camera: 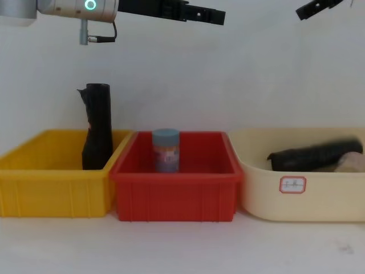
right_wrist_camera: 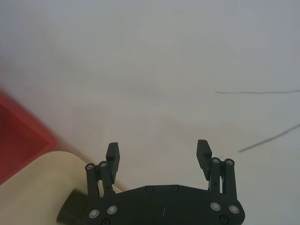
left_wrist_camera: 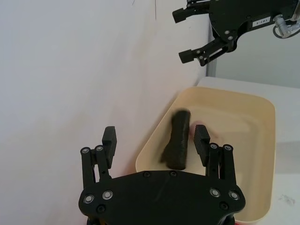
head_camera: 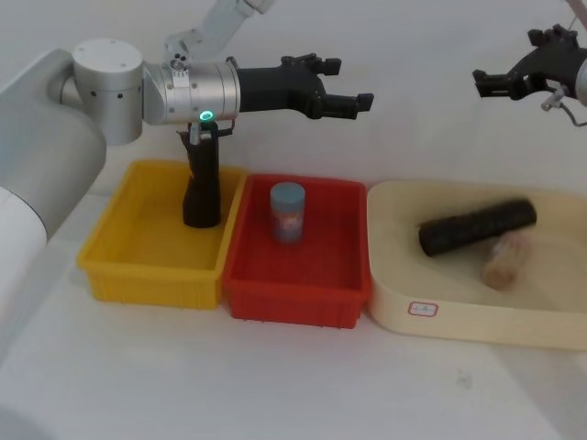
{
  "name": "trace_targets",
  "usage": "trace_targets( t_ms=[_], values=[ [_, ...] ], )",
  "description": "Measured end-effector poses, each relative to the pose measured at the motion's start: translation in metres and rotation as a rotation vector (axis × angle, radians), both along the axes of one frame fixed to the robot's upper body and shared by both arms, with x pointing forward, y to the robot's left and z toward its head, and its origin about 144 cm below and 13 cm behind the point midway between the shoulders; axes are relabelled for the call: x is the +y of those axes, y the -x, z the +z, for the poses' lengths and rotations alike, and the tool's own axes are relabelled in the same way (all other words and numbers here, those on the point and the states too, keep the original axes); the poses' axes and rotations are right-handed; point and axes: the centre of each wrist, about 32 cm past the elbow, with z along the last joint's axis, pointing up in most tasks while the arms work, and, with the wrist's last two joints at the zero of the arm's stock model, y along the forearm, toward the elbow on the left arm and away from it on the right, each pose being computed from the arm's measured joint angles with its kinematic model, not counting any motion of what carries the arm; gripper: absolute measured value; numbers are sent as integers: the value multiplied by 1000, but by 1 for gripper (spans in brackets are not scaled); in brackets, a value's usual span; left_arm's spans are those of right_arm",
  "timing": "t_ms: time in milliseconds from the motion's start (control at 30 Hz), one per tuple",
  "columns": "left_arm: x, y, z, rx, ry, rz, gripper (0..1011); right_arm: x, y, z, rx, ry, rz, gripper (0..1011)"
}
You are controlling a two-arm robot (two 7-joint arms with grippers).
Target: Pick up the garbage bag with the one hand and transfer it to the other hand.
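Far below and to the right of my left claw (left_wrist_camera: 156,140), spread open and empty, the garbage bag (head_camera: 477,226) lies across the cream tray (head_camera: 394,302), seemingly touching a pale roll (head_camera: 507,260); my right claw (head_camera: 492,82) hangs open above; a sloppy descent could snag that neighbour or hit the rim.

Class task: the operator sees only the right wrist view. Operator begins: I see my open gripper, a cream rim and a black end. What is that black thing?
Observer: The garbage bag, a thick black roll lying in the cream tub.
Operator: Is anything beside it?
Observer: A tan roll lies against it, nearer the robot.
Operator: Where is the other arm?
Observer: The left gripper hangs open, high above the red bin.
Operator: What is in that bin?
Observer: A blue can, upright.
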Motion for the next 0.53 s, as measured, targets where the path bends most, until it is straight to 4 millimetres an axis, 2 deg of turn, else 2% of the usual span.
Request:
trace_targets(
  t_ms=[533],
  values=[
    [0, 0, 0, 0, 0, 0, 1001, -8, 6, 3, -12, 32, -62, 1000]
  ],
)
